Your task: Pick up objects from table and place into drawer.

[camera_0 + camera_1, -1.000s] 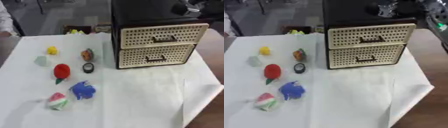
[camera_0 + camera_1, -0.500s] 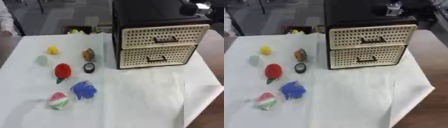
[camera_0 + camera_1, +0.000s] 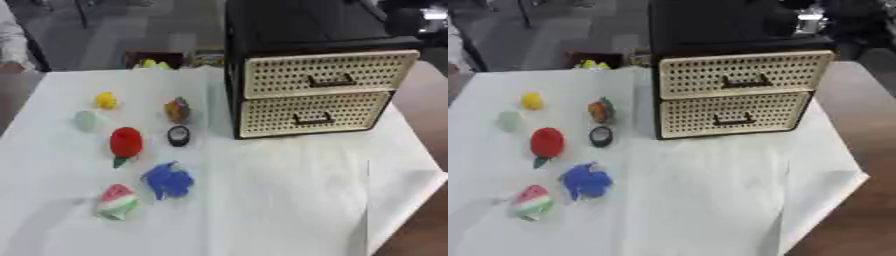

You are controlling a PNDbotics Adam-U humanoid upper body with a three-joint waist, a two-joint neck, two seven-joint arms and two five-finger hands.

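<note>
A black cabinet (image 3: 297, 30) stands at the back right, with a top drawer (image 3: 328, 74) and a bottom drawer (image 3: 313, 113), both cream and perforated, the top one slightly open. Left of it on the white cloth lie a yellow piece (image 3: 106, 100), a pale green piece (image 3: 87, 120), a red toy with a green tip (image 3: 126, 142), an orange multicoloured piece (image 3: 178, 109), a small black ring (image 3: 178, 135), a blue toy (image 3: 167, 180) and a watermelon slice toy (image 3: 116, 201). My right hand (image 3: 800, 21) shows as a dark and silver blur over the cabinet's top right corner, touching none of the toys.
The white cloth (image 3: 289, 200) stops short of the table's right edge, where brown wood (image 3: 859, 220) shows. A dark box with yellow-green things (image 3: 156, 61) sits beyond the far edge. A person's sleeve (image 3: 13, 40) is at the far left.
My right hand has shifted a little to the right above the cabinet. The toys and drawers have not moved.
</note>
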